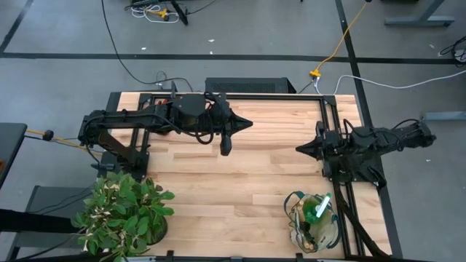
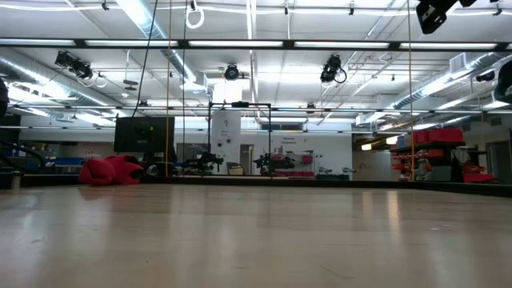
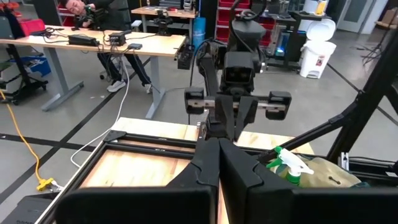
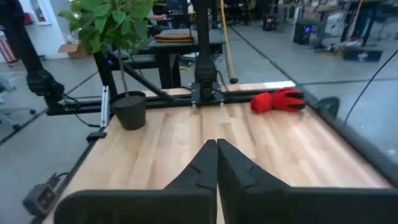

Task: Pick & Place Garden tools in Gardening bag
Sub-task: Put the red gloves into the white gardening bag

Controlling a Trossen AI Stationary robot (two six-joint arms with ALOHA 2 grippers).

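Note:
The gardening bag (image 1: 300,231), beige with green trim, stands near the table's near right corner. A green-and-white spray bottle (image 1: 321,209) sticks up out of it, and the left wrist view also shows the bottle (image 3: 290,164). Red gloves (image 4: 278,101) lie on the table by the left arm's base; the low view shows the gloves (image 2: 111,170) too. My left gripper (image 1: 249,124) hangs shut above the table's far middle, holding nothing. My right gripper (image 1: 299,148) is shut and empty, high at the right, pointing toward the left arm.
A leafy potted plant (image 1: 124,212) stands at the table's near left corner. Black frame rails (image 1: 326,124) run along the far and right edges. The bare wood in the middle (image 1: 233,189) is free room. A person sits at desks (image 3: 81,6) in the room beyond.

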